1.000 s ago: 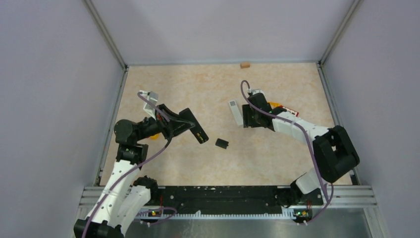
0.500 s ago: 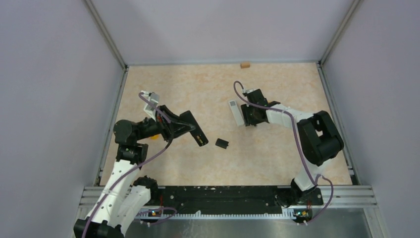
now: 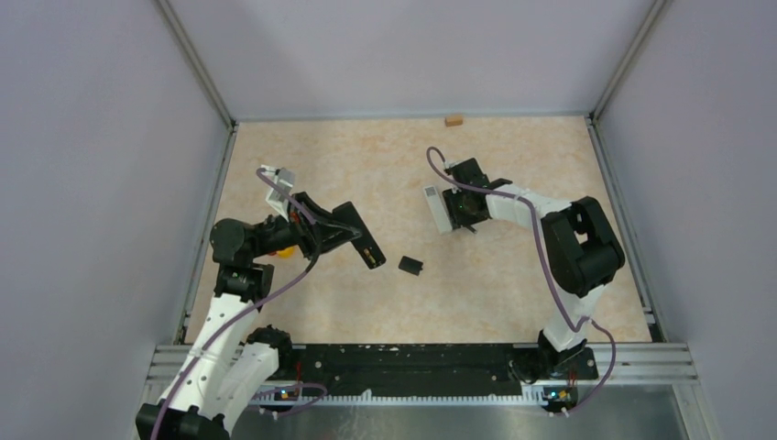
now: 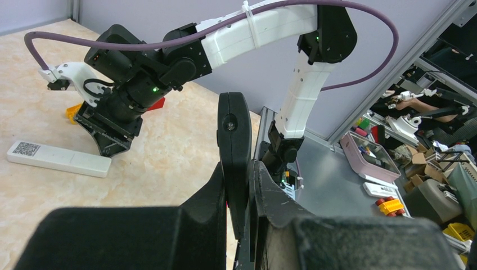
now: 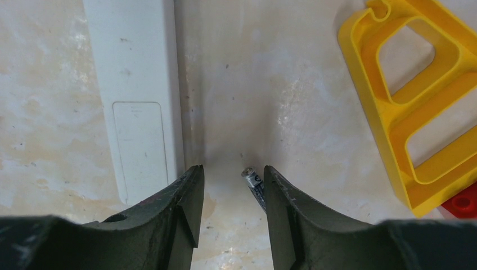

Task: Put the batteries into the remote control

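A tiny dark grey cylindrical battery [image 5: 252, 181] lies on the table [image 5: 315, 67] between the fingers of the narrowly open right hand [image 5: 230, 171], close against the right one, its long axis roughly parallel to the flat white remote [image 5: 135, 84] just left, while the left hand [image 4: 237, 180] clamps a slim black remote [image 4: 233, 129].

Two remotes [image 3: 369, 249] [image 3: 433, 200], one battery [image 5: 253, 181], one cover [image 3: 410, 265]

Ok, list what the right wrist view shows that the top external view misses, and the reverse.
Right wrist only: a battery on the table between the fingers of the open right gripper, and a yellow frame piece off to one side. Top external only: the left gripper shut on the black remote, a small black cover, a wooden block at the far edge. Both: the white remote.
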You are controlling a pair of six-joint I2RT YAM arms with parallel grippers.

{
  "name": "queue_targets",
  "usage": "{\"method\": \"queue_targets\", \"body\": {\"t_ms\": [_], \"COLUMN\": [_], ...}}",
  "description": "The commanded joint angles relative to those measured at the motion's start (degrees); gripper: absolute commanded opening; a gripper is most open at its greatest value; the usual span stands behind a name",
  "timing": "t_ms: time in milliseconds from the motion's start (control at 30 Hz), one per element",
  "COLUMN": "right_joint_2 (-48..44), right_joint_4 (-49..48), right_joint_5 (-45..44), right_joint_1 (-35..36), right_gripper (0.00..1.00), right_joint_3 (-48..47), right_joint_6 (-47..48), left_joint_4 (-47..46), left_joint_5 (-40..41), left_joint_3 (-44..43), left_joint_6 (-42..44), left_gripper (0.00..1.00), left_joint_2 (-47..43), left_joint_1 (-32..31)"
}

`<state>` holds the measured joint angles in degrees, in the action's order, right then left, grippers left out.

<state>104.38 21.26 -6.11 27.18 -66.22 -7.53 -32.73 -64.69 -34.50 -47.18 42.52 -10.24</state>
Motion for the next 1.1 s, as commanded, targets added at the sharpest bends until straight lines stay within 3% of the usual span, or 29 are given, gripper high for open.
{"method": "queue_targets", "body": {"t_ms": [0, 100, 200, 267, 433, 700, 833, 967, 1067], "right_joint_2": [-1.36, -1.29, -1.04, -1.34, -2.52, -14.52, -18.46, -19.38, -18.67], "right_joint_4": [3.63, 4.83, 6.27, 6.77, 6.06, -7.1, -14.62, -6.53, -3.66], "right_joint_5": [0.76, 1.85, 2.59, 1.92, -0.92, -4.66, -0.66, -8.63, -8.24], "right_joint_1": [-1.21, -2.66, -4.03, -4.15, -4.15, -2.47, 0.98, 9.07, 10.58], "right_gripper": [0.47, 0.48, 0.43, 0.34, 0.0, 0.0, 0.0, 0.0, 0.0], "right_joint_3": [-0.9, -0.43, -0.49, -0.34, 1.17, 17.37, 24.69, 22.26, 23.45], "right_joint_6": [1.56, 1.38, 0.76, -0.33, -10.0, -43.71, -62.02, -74.78, -83.24], "left_joint_4": [-0.93, -0.93, -0.85, -0.68, 0.15, 4.62, 3.35, 3.62, 3.24], "left_joint_5": [1.12, 1.05, 1.06, 1.22, 2.88, 9.89, 14.02, 18.41, 20.34], "left_joint_3": [-2.04, -2.1, -2.19, -2.13, -1.82, -1.18, 0.55, 1.7, 2.69], "left_joint_6": [0.29, 0.22, 0.23, 0.26, 0.6, 2.05, 1.43, 1.67, 1.29], "left_gripper": [0.0, 0.0, 0.0, 0.0, 0.0, 0.0, 0.0, 0.0, 0.0], "left_joint_2": [-0.23, 0.04, 0.07, -0.02, -0.37, -0.49, -0.52, -0.17, 0.06], "left_joint_1": [-0.04, -0.04, -0.04, -0.04, -0.04, -0.04, -0.04, -0.04, -0.04]}}
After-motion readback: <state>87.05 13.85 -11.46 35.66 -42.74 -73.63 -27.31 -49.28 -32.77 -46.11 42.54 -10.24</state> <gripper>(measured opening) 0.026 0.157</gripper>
